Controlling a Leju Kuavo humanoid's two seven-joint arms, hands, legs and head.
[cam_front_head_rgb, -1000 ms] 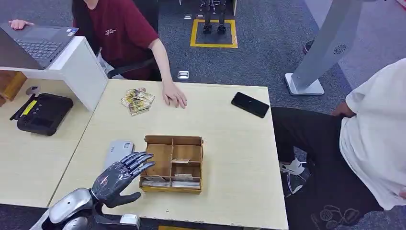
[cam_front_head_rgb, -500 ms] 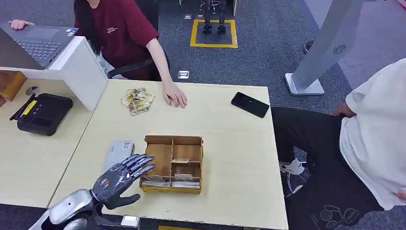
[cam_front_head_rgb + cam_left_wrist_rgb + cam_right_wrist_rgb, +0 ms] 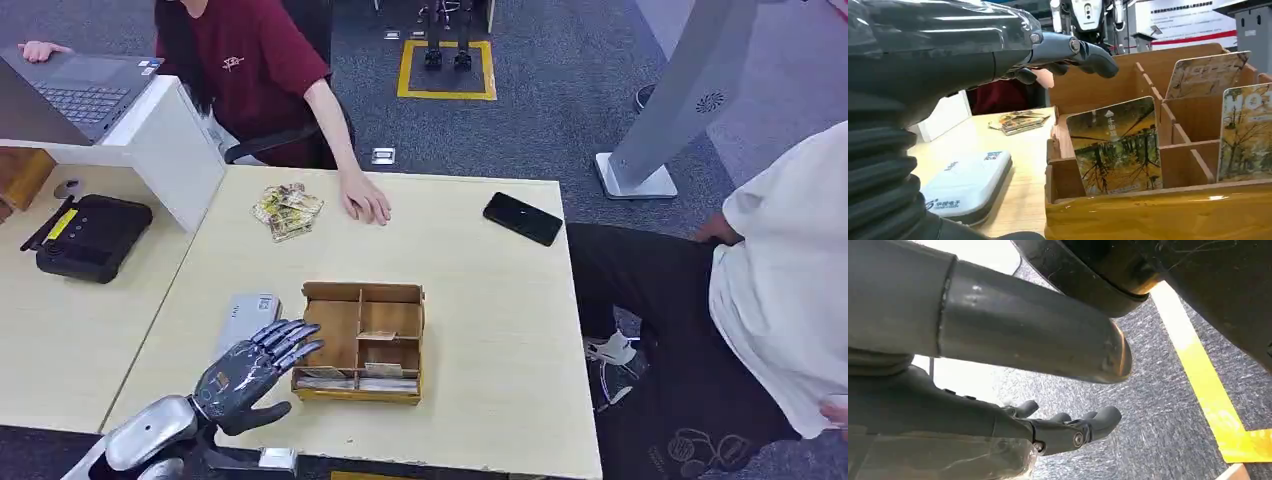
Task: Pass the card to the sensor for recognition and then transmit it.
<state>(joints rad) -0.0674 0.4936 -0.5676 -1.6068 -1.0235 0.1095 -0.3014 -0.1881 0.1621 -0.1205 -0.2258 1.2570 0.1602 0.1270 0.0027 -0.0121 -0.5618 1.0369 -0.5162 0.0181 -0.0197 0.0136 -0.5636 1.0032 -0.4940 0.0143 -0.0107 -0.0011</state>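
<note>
A wooden compartment box (image 3: 362,341) sits near the table's front edge with cards standing in its front slots. In the left wrist view the nearest card (image 3: 1115,146) shows a forest picture, and another card (image 3: 1245,132) stands beside it. A grey-white card sensor (image 3: 245,315) lies flat to the left of the box. My left hand (image 3: 247,372) hovers at the box's front left corner, fingers spread, holding nothing. My right hand (image 3: 1063,427) hangs over the carpet floor, fingers loosely extended and empty.
A person in a red shirt rests a hand (image 3: 364,200) on the table's far side beside a stack of cards (image 3: 287,211). A black phone (image 3: 522,218) lies at the far right. A person in white (image 3: 780,290) sits at the right. A black device (image 3: 90,236) is on the left desk.
My left hand has drawn back slightly toward me and a little lower. Everything else stays put.
</note>
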